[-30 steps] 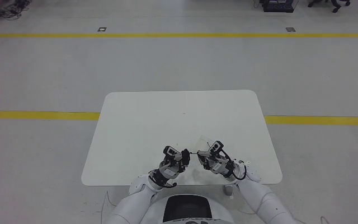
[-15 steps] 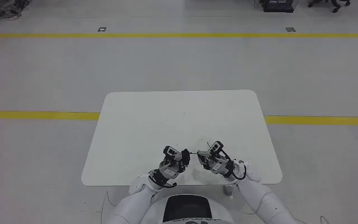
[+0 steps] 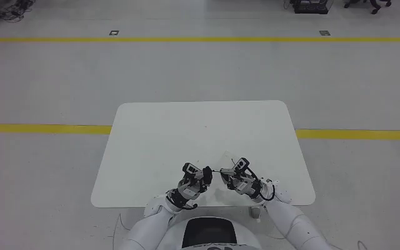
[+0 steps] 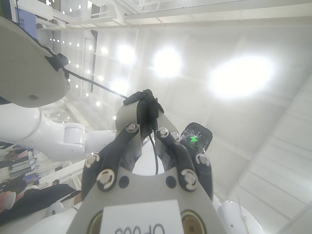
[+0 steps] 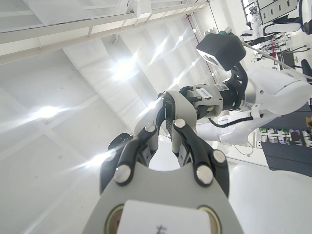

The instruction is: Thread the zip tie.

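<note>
Glare from the ceiling lights (image 4: pixel 237 76) swallowed plenty. Past my right pincer (image 5: pixel 166 108) in its own wrist view, I could not pick out the zip tie (image 4: pixel 97 85) at all. From the top view it was only a hair-thin dark line, head and tip too small to tell apart.

The left wrist view gave me more. The tie ran as a thin, straight black strand from my left pincer (image 4: pixel 146 107) across to the grey shell of the right one. My left fingers were pressed together, pinching the tie in a bunched black knot at their tips. A second dark strand dropped back between those fingers. Tie or cable? I could not tell.

My right fingers were pressed together too, one black ribbed pad (image 5: pixel 168 116) showing edge-on, and the far end of the strand met them there.

From above, the tie's long axis lay side to side between the two pincers, roughly in line with the near edge of the bench (image 3: pixel 187 125). It sat over the near middle of that bench, and I could not judge how high.

That bench was white, smooth and round-cornered. Both pincers had pale grey finger shells on black links with shiny round rivets.
</note>
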Available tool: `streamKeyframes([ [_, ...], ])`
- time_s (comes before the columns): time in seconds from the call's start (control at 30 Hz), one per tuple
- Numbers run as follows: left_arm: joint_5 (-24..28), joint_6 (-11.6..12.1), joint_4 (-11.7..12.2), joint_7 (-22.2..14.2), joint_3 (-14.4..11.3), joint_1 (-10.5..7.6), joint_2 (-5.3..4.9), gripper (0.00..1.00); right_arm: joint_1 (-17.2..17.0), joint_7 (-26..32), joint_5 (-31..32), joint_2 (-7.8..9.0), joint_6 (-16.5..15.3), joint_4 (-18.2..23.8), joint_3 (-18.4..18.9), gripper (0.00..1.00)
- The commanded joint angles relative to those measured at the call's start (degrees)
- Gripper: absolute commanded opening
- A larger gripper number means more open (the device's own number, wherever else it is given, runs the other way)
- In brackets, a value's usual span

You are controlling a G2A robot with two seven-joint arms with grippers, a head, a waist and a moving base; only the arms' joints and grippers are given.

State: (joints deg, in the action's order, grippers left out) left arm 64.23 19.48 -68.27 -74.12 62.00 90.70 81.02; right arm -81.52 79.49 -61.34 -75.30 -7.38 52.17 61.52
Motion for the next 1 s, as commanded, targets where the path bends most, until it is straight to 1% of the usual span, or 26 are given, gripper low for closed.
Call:
streamKeyframes([
  [0.0,0.0,0.0,0.0,0.0,0.0,0.0,0.0,0.0,0.0,-0.1,0.1,-0.02,0.0,-0.1,0.0,0.0],
  [0.97,0.0,0.0,0.0,0.0,0.0,0.0,0.0,0.0,0.3,-0.8,1.1,-0.14,0.6,-0.7,0.2,0.0],
])
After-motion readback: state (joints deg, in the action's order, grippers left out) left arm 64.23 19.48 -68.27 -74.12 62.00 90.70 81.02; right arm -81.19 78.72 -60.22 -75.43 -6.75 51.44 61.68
